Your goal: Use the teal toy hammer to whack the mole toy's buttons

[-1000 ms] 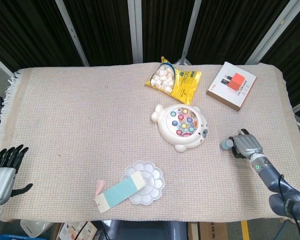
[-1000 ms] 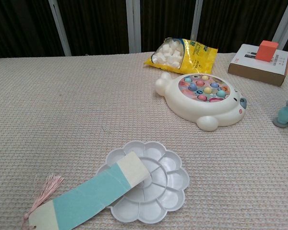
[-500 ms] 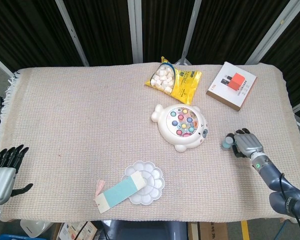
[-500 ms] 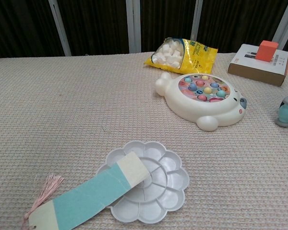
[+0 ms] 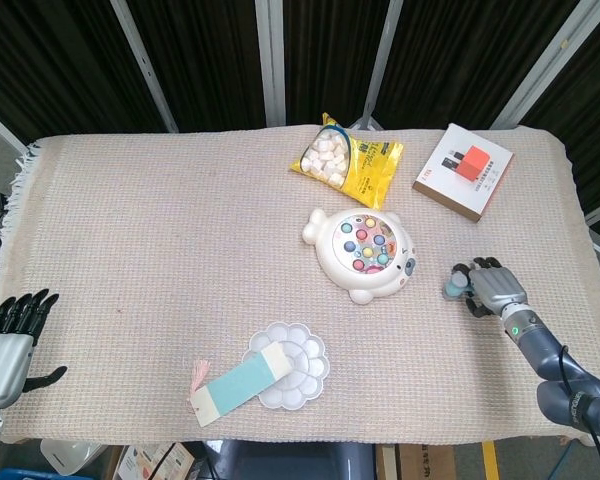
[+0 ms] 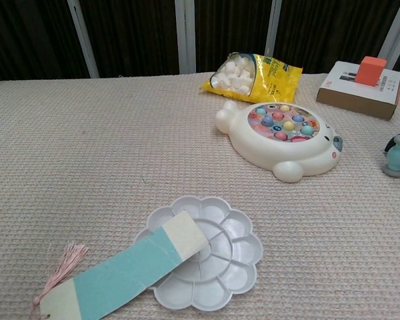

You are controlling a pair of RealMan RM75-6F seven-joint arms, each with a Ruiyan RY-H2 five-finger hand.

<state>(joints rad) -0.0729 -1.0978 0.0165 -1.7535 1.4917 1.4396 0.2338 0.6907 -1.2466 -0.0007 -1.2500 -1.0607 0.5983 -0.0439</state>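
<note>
Counter cover: a beige woven cloth point(image 5: 150, 220) with a coarse ribbed texture and a fringed left edge lies over the counter.
Mole toy: the cream plastic mole toy point(image 5: 362, 256) has a rounded animal shape and a round face set with small domed buttons in pink, blue, yellow and red. It lies right of centre.
Teal toy hammer: the teal toy hammer point(image 6: 398, 155) has a spool-shaped teal head with grey flared ends. It sits just right of the mole toy, well in from the right edge of the counter.
Right robot hand: the grey right robot hand point(image 5: 492, 288) grips the hammer, dark fingers curled about it.
Left robot hand: the left robot hand point(image 5: 10, 345) rests at the near left corner, fingers spread, holding nothing.
Palette: a white flower-shaped plastic palette point(image 6: 213, 257) carries a flat teal and cream bookmark point(image 6: 113, 275) with a pink tassel.
Bag: a glossy yellow bag point(image 5: 352, 161) holds white lumps.
Box: a flat white and red box point(image 5: 462, 171) lies at the far right.
</note>
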